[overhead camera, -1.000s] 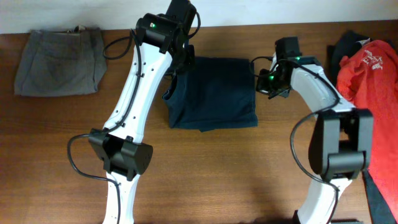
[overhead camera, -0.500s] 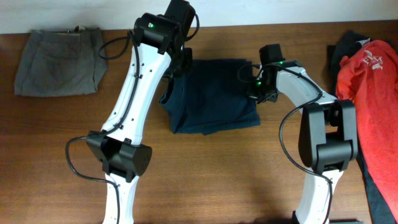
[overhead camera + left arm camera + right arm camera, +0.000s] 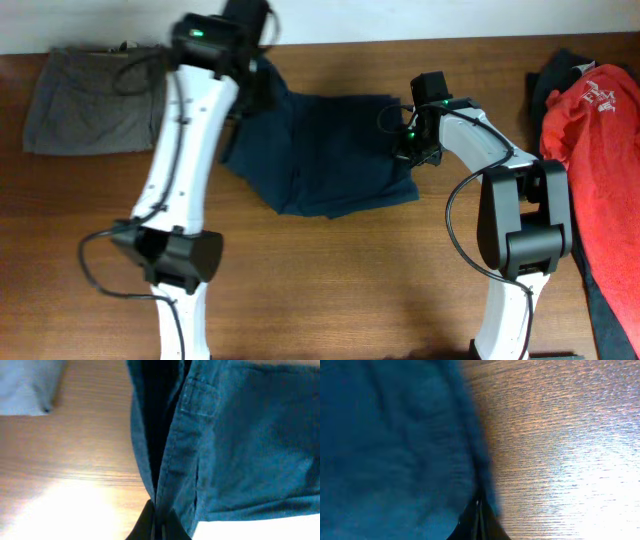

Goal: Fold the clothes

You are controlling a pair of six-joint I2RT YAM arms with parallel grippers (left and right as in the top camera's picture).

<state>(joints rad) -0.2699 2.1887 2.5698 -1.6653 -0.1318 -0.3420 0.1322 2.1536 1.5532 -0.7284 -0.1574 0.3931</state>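
navy-blue shorts are on the wooden surface, between my two grippers. i see the left gripper clamped on one seam edge of them, and the right gripper pressing down, shut, on the opposite edge. grey shorts lie beyond the left gripper, a red t-shirt beyond the right one.

Moved: left gripper swung left, dragging navy shorts edge outward, unfolding.

overhead looks down; both wrist views close on shorts
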